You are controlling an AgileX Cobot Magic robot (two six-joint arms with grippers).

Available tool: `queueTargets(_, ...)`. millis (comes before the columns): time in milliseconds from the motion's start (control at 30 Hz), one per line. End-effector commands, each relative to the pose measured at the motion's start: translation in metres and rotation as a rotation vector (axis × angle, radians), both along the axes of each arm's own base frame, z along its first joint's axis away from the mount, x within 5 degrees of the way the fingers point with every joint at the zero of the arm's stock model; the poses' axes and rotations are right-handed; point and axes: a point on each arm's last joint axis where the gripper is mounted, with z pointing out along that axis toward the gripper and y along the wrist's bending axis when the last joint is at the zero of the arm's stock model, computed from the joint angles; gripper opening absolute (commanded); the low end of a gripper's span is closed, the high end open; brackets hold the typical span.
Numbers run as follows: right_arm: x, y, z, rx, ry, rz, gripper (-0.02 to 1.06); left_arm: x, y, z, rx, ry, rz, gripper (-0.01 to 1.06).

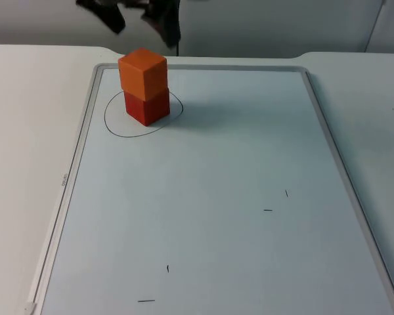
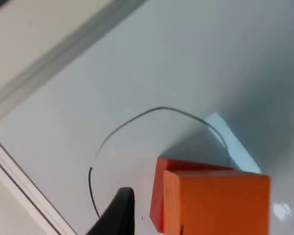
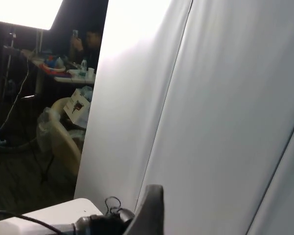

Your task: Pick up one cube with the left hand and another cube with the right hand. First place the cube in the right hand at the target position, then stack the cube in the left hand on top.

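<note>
**Orange cube stacked on red cube inside the drawn ring**

An orange cube is seen resting squarely on top of a red cube, the two touching and slightly turned against each other. The stack stands upright inside a ring drawn in black pen near the far left corner of a whiteboard with a grey frame. In the left wrist view the orange cube is seen close up, with the red cube showing beneath and beside it and the pen ring curving around them.

A few short pen strokes are marked on the nearer part of the whiteboard, well apart from the stack. The whiteboard lies flat on the white table.

The left gripper is held above the far edge of the table, behind the stack and apart from it; one black fingertip is seen just beside the cubes, touching neither. Its jaws are open. Of the right gripper, one fingertip is seen before a grey partition wall; the state of its jaws cannot be told.
</note>
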Motion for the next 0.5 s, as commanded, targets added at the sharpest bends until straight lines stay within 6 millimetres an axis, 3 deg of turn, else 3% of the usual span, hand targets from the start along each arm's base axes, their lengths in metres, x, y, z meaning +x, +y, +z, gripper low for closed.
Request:
queueTargets(0,0.000,0.000,0.000,0.005,-0.002,-0.001,0.77,-0.011,-0.002,0.034,-0.030,-0.048,-0.008,1.05)
queueTargets(100,0.000,0.000,0.000,0.005,-0.002,-0.001,0.77,-0.031,0.004,0.087,-0.057,-0.139,-0.013,1.05)
queueTargets(133,0.000,0.000,0.000,0.005,-0.002,-0.001,0.77,-0.031,0.004,0.087,-0.057,-0.139,-0.013,1.05)
queueTargets(267,0.000,0.000,0.000,0.005,-0.002,-0.001,0.77,-0.067,0.014,0.159,-0.100,-0.285,-0.014,1.05)
queueTargets(300,0.000,0.000,0.000,0.005,-0.002,-0.001,0.77,-0.067,0.014,0.159,-0.100,-0.285,-0.014,1.05)
queueTargets(333,0.000,0.000,0.000,0.004,-0.002,-0.003,0.77,-0.084,0.019,0.186,-0.116,-0.344,-0.015,1.05)
queueTargets(433,0.002,-0.002,0.000,-0.009,-0.011,-0.027,0.77,-0.121,0.030,0.233,-0.150,-0.454,-0.014,1.05)
queueTargets(467,0.002,-0.002,0.000,-0.009,-0.011,-0.027,0.77,-0.121,0.030,0.233,-0.150,-0.454,-0.014,1.05)
